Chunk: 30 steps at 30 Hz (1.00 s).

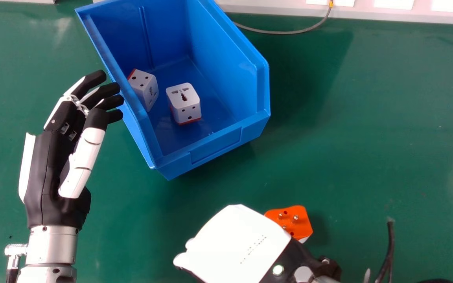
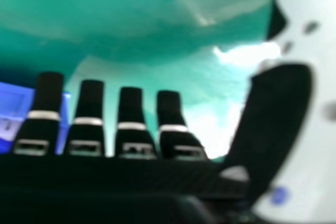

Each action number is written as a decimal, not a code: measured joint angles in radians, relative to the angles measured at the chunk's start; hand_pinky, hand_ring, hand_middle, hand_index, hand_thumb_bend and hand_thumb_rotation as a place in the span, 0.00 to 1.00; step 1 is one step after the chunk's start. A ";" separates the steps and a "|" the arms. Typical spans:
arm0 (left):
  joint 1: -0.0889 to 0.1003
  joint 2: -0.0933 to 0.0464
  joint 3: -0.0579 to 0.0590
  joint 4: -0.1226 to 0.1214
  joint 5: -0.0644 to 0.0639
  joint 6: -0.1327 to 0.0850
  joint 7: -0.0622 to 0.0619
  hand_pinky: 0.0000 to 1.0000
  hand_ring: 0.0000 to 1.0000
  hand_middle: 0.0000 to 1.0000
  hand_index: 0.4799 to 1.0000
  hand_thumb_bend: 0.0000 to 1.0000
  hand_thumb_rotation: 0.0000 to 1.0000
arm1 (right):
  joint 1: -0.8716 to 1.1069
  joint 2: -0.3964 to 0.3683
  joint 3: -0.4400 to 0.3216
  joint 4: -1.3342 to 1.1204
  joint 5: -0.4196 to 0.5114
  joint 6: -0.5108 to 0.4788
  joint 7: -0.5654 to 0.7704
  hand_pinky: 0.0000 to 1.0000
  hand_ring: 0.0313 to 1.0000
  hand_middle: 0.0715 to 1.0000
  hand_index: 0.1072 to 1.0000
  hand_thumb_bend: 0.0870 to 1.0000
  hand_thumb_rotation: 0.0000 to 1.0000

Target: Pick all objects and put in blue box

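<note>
Box (image 1: pixel 216 147), blue and open-topped, stands on the green table (image 1: pixel 368 157) from the upper left to the upper centre of the head view. Two white plug adapters with red bases lie inside: the first adapter (image 1: pixel 144 87) sits near the box's left wall, partly hidden by the rim, and the second adapter (image 1: pixel 184 103) is on the floor nearer the middle, socket face up. The third adapter (image 1: pixel 299 220) is on the table at lower right of centre, its orange, pinned face up, partly covered by the right hand (image 1: pixel 246 243) at the bottom edge. That hand is wide, its fingers straight and the thumb apart from them; I cannot tell whether it touches the adapter. In the right hand view, a pale, blurred shape with dark spots shows beside the thumb (image 2: pixel 278 114). The left hand (image 1: pixel 45 169), at left, is loosely open and empty, its fingertips close beside the box. A grey cable (image 1: pixel 289 32) loops onto the table at the top edge.
</note>
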 measured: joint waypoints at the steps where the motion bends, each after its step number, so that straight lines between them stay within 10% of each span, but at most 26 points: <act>1: -0.001 0.000 0.000 0.007 0.000 -0.003 0.000 0.74 0.76 0.79 0.62 0.72 0.67 | 0.000 0.000 -0.001 0.000 -0.008 -0.002 0.000 0.73 0.82 0.84 0.80 0.81 0.21; 30: 0.018 0.000 0.000 -0.023 -0.012 -0.010 -0.007 0.74 0.77 0.79 0.62 0.72 0.66 | 0.001 0.131 -0.326 -0.132 0.006 -0.088 0.047 0.76 0.86 0.89 0.87 0.85 0.22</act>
